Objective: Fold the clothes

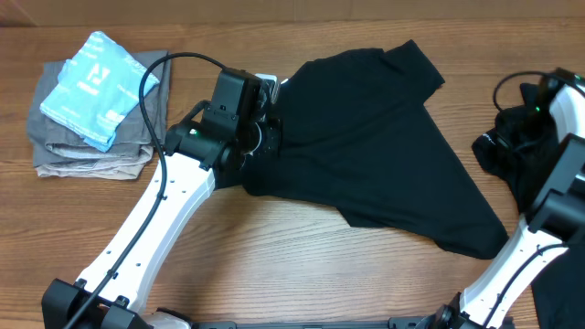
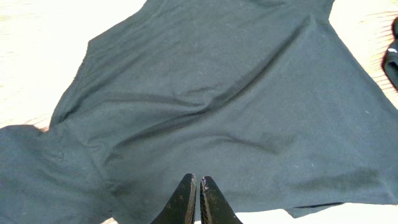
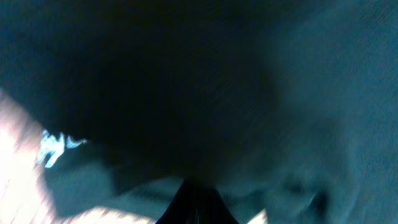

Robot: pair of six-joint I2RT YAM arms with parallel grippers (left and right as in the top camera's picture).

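L gripper: fingers pressed together, tips empty, well above the near edge of the black shirt. No hem, no thick fold between the tips.

Shirt spreads out ahead of L tips, flat on the table with long creases running diagonally. One sleeve lies far ahead and off to the side; the widest part fans away from the tips toward my R arm. Bare wood shows just behind the tips and at both far corners of the L wrist view.

R gripper: fingers closed. Dark cloth fills the R wrist view right up to the tips. Blurred, so can't tell if any of it is caught between them.

Second black garment: bunched heap beneath my R wrist, just clear of the shirt's far corner.

Behind L gripper, well apart: grey folded stack, light-blue folded piece on top.
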